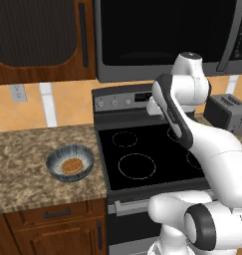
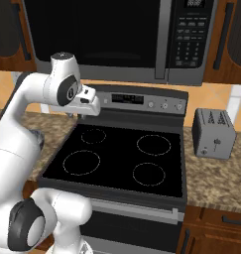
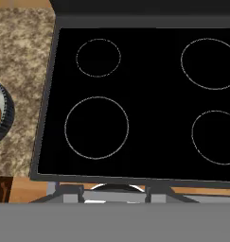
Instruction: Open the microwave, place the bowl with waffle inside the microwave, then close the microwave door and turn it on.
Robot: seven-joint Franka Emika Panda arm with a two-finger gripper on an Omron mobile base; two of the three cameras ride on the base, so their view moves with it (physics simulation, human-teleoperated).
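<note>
While the white arm [image 1: 192, 129] rises from the base and folds at the elbow above the black stove top [image 2: 117, 158], its wrist turns the hand downward over the stove's back left burner ring [image 2: 93, 135]. The gripper itself shows in the right base view, but the hand view does not show its tips clearly, so I cannot tell how wide the jaws stand. The bowl [image 1: 70, 163] sits on the speckled counter [image 1: 23, 164] at nine o'clock of the stove, the waffle [image 1: 71, 166] lying inside it; in the hand view the frame's left edge cuts the bowl off. The microwave [image 2: 117, 39] hangs above, its microwave door [image 1: 162, 37] shut. The button panel's [image 2: 190, 39] markings are too small to read.
</note>
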